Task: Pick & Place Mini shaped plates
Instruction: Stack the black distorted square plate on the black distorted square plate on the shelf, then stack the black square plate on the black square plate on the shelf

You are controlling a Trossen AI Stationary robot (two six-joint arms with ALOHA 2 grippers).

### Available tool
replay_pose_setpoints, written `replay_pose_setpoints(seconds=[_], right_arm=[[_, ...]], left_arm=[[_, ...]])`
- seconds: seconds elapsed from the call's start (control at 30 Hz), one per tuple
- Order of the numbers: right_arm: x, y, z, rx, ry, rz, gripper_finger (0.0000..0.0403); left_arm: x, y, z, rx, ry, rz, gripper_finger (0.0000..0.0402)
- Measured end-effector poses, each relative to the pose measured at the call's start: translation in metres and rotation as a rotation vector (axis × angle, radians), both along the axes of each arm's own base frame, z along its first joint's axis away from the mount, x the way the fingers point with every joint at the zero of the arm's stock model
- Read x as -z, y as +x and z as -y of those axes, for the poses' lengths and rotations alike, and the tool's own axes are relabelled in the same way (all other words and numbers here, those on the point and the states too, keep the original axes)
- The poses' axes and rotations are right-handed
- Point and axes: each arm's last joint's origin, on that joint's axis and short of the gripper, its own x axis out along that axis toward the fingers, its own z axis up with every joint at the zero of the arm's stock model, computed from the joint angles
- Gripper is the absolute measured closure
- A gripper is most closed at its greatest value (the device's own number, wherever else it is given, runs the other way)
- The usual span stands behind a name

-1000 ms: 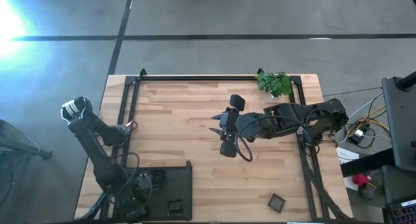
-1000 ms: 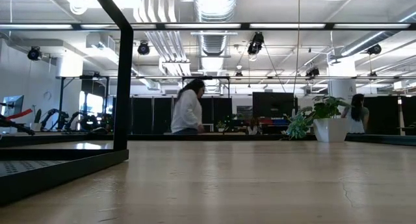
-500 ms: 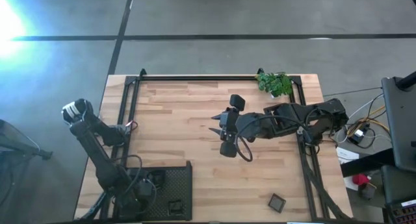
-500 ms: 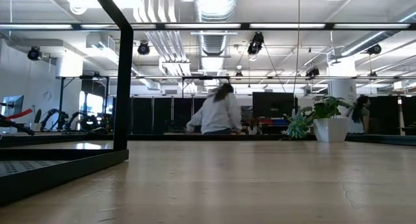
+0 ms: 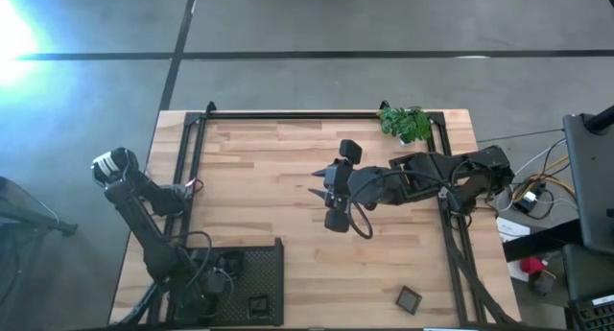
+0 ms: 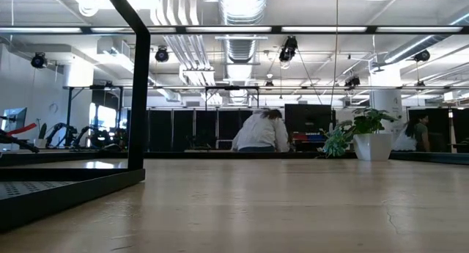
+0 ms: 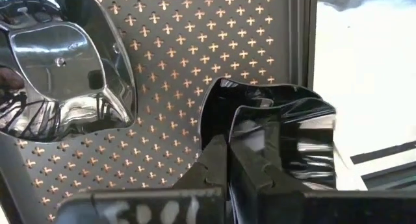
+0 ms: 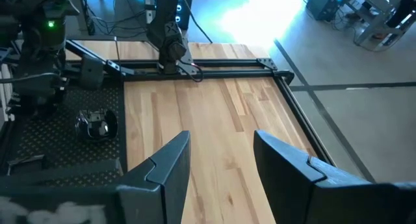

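Since the earlier frames, the left arm has shifted slightly over the tray and a person beyond the desk has walked and bent forward. Largest item: wooden desk [image 5: 288, 177]. Black mesh tray [image 5: 251, 266] occupies its near-left corner. Left end effector [image 7: 226, 160] is down in the tray, fingers closed on a wavy-edged mini plate [image 7: 286, 136]; a shiny dish [image 7: 62, 68] lies beside. Right end effector [image 5: 329, 194] hovers mid-desk, jaws apart, empty. One square mini plate [image 5: 410, 298] sits on the near-right edge.
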Motion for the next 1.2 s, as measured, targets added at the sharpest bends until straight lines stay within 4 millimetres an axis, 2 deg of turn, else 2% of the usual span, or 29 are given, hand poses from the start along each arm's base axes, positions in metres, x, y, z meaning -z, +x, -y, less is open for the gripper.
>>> replay_pose_setpoints(seconds=[0.33,0.6,0.8,1.0,1.2], right_arm=[[0.0,0.0,0.0,0.006,0.003,0.002,0.0236],[0.0,0.0,0.0,0.006,0.003,0.001,0.0236],[-0.008,-0.006,0.002,0.004,0.004,0.0,0.0236],[-0.016,-0.022,0.004,0.029,0.088,-0.072,0.0236],[-0.009,-0.039,0.003,0.035,0.296,-0.248,0.0236]], left_arm=[[-0.001,0.001,0.001,-0.007,-0.01,0.004,0.0353],[-0.005,0.002,0.0,-0.039,-0.03,-0.011,0.0349],[-0.019,0.002,-0.002,-0.085,-0.073,-0.005,0.0349],[-0.037,-0.002,-0.009,-0.17,-0.129,0.015,0.0349],[-0.06,-0.005,-0.028,-0.338,-0.099,0.216,0.0349]])
